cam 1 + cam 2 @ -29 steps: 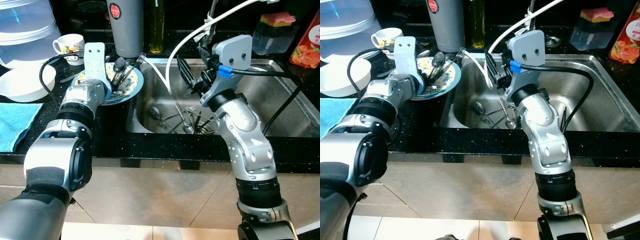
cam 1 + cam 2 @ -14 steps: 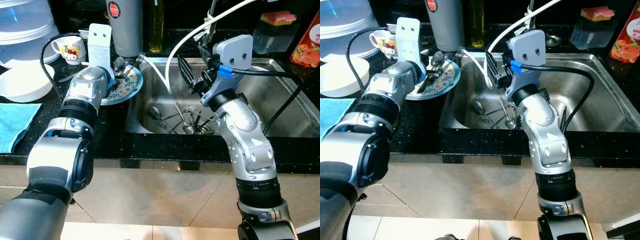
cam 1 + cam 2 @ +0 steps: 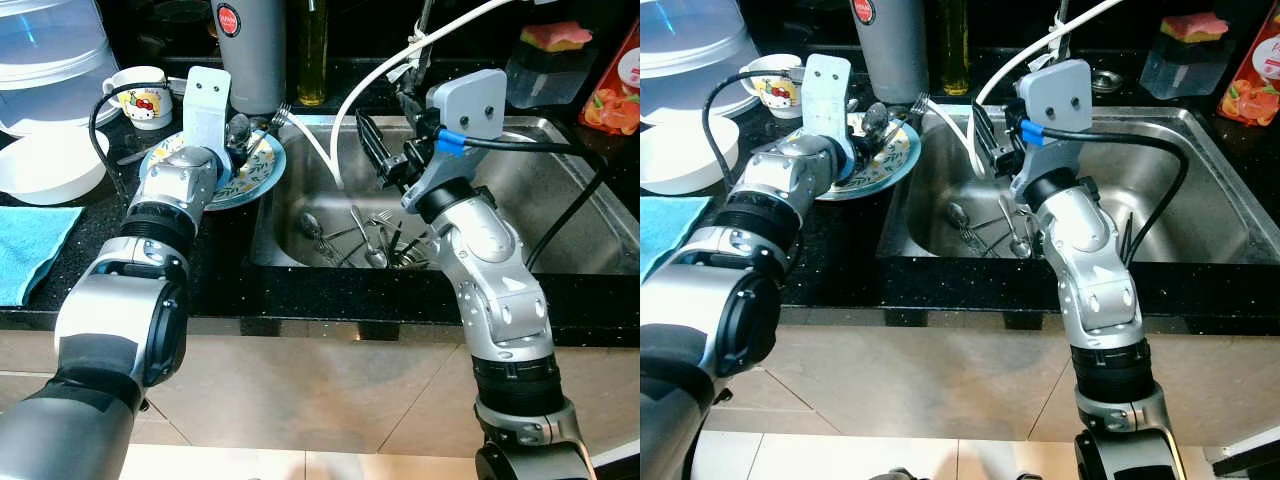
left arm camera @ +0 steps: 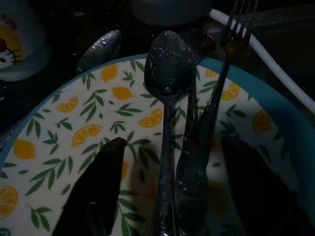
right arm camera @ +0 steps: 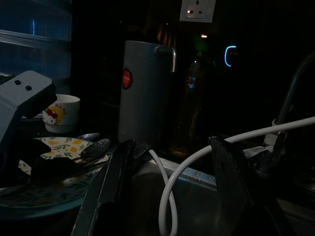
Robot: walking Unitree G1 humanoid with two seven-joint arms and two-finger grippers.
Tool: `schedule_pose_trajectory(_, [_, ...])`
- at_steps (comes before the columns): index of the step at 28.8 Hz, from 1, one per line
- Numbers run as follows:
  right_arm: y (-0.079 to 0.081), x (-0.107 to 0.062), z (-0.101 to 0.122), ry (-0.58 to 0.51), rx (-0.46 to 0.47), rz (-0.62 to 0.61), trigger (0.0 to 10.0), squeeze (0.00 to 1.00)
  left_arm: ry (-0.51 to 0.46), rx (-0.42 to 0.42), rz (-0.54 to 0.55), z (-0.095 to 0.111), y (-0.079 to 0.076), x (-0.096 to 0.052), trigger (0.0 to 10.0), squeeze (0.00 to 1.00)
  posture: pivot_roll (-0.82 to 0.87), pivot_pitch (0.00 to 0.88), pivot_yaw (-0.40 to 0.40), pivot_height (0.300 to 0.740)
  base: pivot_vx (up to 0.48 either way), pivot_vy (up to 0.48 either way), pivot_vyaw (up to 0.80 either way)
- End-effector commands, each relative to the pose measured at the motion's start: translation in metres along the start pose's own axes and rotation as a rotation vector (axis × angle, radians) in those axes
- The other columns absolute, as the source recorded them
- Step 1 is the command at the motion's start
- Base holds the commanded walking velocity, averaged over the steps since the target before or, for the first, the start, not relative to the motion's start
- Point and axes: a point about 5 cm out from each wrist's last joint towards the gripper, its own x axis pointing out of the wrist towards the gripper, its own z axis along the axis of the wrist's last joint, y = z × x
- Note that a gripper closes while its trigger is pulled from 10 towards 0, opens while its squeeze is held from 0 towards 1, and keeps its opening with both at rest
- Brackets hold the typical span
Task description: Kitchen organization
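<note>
Left claw [image 4: 167,191] low over a round blue-rimmed plate printed with lemons and leaves [image 3: 258,172], black fingers [image 4: 93,189] spread apart to either side of the cutlery lying on it. Between those fingers, a steel spoon [image 4: 166,98] bowl-up beside a dark steel fork [image 4: 224,73], handles side by side on the plate; whether the fingers touch them cannot be told. A second spoon [image 4: 98,49] at the plate's far rim. Plate resting on the black speckled counter [image 3: 230,270] just beside the stainless steel sink [image 3: 560,210], at its left edge.

Right claw [image 3: 372,155] raised above the left part of the sink basin, its two long black fingers [image 5: 110,189] apart and holding nothing, a white hose [image 3: 350,95] curving past them. Down in the basin, a loose heap of spoons and forks [image 3: 365,240].

Behind the plate, a tall grey cylindrical canister with a red round label [image 3: 250,50] and a white mug with a cartoon print [image 3: 135,88]. To the left on the counter, a white bowl [image 3: 50,165], a light blue cloth [image 3: 30,245] and stacked clear plastic containers. At the far right corner, a clear tub holding a yellow and pink sponge [image 3: 550,55].
</note>
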Motion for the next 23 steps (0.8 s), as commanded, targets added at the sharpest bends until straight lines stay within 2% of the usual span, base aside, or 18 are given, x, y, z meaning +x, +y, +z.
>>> schedule_pose_trajectory(1, [-0.003,-0.003,0.0,0.003,0.004,-0.011,10.0,0.0,0.052,0.008,-0.003,-0.013,0.0,0.001,10.0,1.0,0.08,0.078,0.048,0.74,0.0,0.0,0.0])
schedule_pose_trajectory(2, [-0.003,-0.003,0.0,0.003,0.004,-0.011,10.0,0.0,0.064,0.004,-0.007,-0.015,0.0,0.001,10.0,0.0,0.08,0.079,0.048,0.74,0.0,0.0,0.0])
schedule_pose_trajectory(7, [-0.003,-0.003,0.0,0.003,0.005,-0.011,10.0,0.0,0.1,-0.023,-0.003,-0.021,0.0,0.002,10.0,0.0,0.08,0.079,0.048,0.74,0.0,0.0,0.0])
schedule_pose_trajectory(10, [-0.003,-0.003,0.0,0.002,0.005,-0.011,10.0,0.0,0.165,-0.101,-0.017,-0.032,0.001,0.002,10.0,0.0,0.08,0.08,0.049,0.74,0.0,0.0,0.0])
schedule_pose_trajectory(13, [-0.003,-0.003,0.0,0.003,0.005,-0.012,10.0,0.0,0.18,-0.115,-0.013,-0.035,0.002,0.001,10.0,0.0,0.08,0.08,0.049,0.74,0.0,0.0,0.0])
schedule_pose_trajectory(14, [-0.003,-0.003,0.0,0.003,0.005,-0.012,10.0,0.0,0.181,-0.118,-0.01,-0.036,0.003,0.001,8.5,0.0,0.08,0.08,0.049,0.74,0.0,0.0,0.0])
schedule_pose_trajectory(15, [-0.003,-0.003,0.0,0.003,0.005,-0.012,10.0,0.0,0.182,-0.12,-0.008,-0.037,0.003,0.001,8.5,0.0,0.08,0.08,0.049,0.74,0.0,0.0,0.0])
schedule_pose_trajectory(16, [-0.003,-0.003,0.0,0.002,0.004,-0.012,10.0,0.0,0.184,-0.128,-0.002,-0.037,0.004,0.001,2.8,0.0,0.08,0.08,0.049,0.74,0.0,0.0,0.0])
schedule_pose_trajectory(17, [-0.003,-0.003,0.0,0.002,0.005,-0.012,10.0,0.0,0.185,-0.131,0.004,-0.038,0.006,0.001,0.0,0.0,0.08,0.08,0.049,0.74,0.0,0.0,0.0])
schedule_pose_trajectory(23, [-0.003,-0.003,0.0,0.001,0.005,-0.012,10.0,0.0,0.184,-0.148,0.011,-0.037,0.007,0.001,0.0,0.0,0.08,0.08,0.048,0.74,0.0,0.0,0.0])
